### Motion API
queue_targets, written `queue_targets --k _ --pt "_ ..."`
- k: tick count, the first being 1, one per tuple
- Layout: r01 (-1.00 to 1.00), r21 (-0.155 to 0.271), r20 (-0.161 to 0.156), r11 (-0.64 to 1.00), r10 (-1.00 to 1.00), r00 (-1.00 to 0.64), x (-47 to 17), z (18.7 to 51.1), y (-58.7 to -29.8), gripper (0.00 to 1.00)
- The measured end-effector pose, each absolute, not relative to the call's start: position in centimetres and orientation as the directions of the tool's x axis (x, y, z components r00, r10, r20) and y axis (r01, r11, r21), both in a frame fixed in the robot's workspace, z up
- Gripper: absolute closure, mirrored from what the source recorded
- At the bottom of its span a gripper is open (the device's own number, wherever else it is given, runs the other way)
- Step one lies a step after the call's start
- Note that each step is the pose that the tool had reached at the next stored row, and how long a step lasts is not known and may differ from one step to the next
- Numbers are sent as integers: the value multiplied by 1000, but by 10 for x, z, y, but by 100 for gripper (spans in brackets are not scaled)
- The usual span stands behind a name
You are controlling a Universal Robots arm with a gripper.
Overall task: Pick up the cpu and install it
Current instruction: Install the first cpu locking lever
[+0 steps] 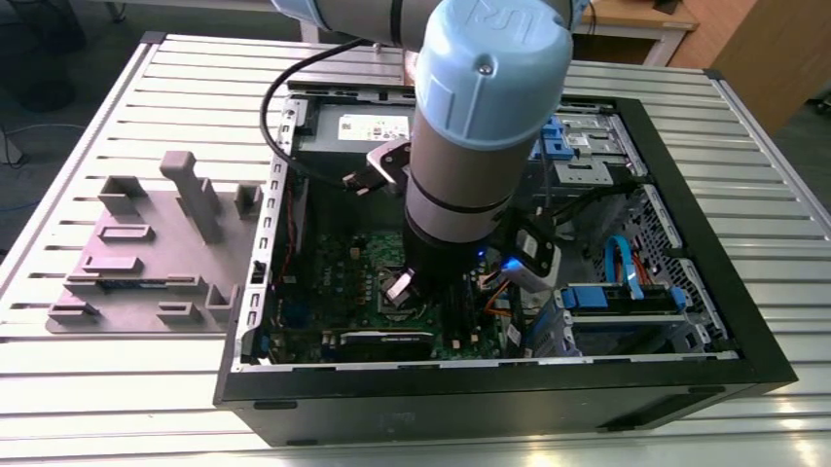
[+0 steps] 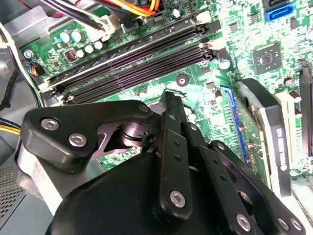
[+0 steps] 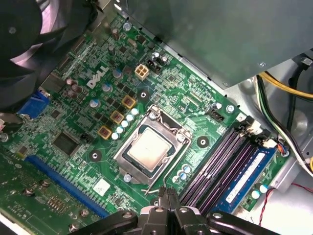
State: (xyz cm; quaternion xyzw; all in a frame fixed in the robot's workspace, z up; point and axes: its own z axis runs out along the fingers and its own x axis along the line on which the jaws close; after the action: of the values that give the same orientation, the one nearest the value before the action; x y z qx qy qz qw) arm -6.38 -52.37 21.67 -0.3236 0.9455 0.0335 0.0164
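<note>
slatted metal table (image 1: pixel 117 389), open computer case (image 1: pixel 727 292), cpu (image 3: pixel 148 148) seated in socket (image 3: pixel 151 147)

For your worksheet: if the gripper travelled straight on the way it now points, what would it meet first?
Most likely the motherboard near the socket's edge, beside the cpu already sitting in it. The gripper points down at the board, though depth is unclear, so the exact contact spot is uncertain.
</note>
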Motion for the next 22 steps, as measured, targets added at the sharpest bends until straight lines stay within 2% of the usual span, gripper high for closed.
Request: queue_targets --k 14,22 --pt "-613 48 -59 789 -610 -790 -92 217 -507 89" --pt "-613 47 -59 789 -610 -790 -92 249 -507 89"
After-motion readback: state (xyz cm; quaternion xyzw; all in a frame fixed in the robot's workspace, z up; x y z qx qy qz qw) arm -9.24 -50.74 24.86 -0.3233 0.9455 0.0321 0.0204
